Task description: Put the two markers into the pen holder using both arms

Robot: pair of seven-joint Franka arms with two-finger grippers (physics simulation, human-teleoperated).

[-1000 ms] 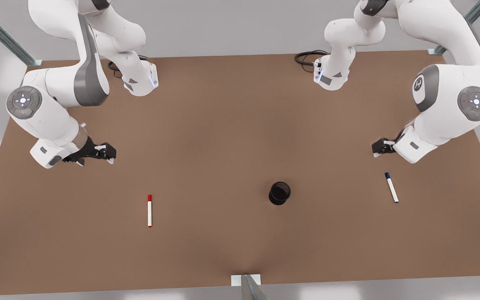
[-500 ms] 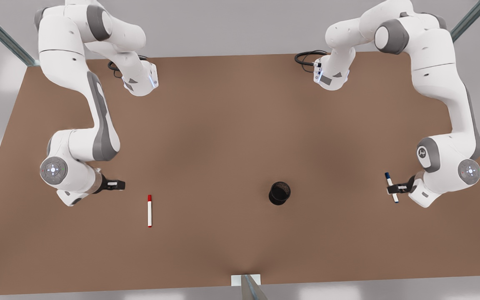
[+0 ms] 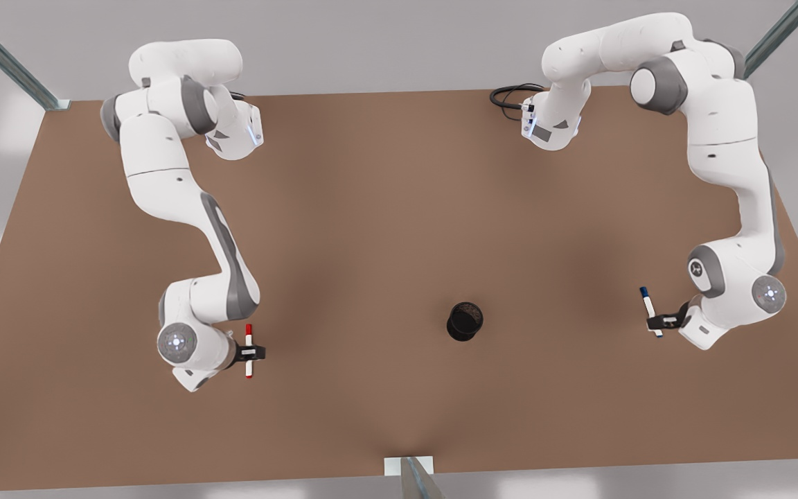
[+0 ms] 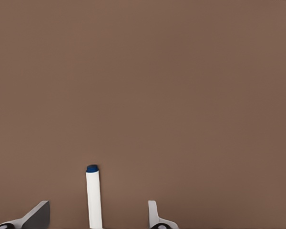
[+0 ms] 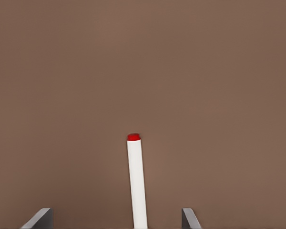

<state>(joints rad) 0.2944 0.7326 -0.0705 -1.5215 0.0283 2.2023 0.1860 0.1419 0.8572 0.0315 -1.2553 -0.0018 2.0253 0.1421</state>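
The red-capped marker (image 3: 249, 338) lies flat on the brown table (image 3: 371, 208) at the front view's left. My right gripper (image 3: 252, 353) is open and straddles its barrel. The right wrist view shows the white barrel and red end (image 5: 137, 186) between the spread fingers (image 5: 44, 215). At the front view's right, the blue-capped marker (image 3: 646, 302) also lies flat. My left gripper (image 3: 655, 321) is open around its lower half, and its barrel (image 4: 93, 195) runs between the fingers (image 4: 151, 212). The black mesh pen holder (image 3: 465, 321) stands upright between the two markers, nearer the blue one.
Both arm bases (image 3: 233, 135) (image 3: 550, 128) are mounted at the table's far edge, with a black cable loop (image 3: 510, 93) by one of them. A small white bracket (image 3: 408, 466) sits at the near edge. Metal frame struts (image 3: 4, 59) cross the upper corners.
Both arms swung down and toward the near edge. The left gripper settled around the blue marker. The right gripper moved sideways from beside the red marker to straddle it.
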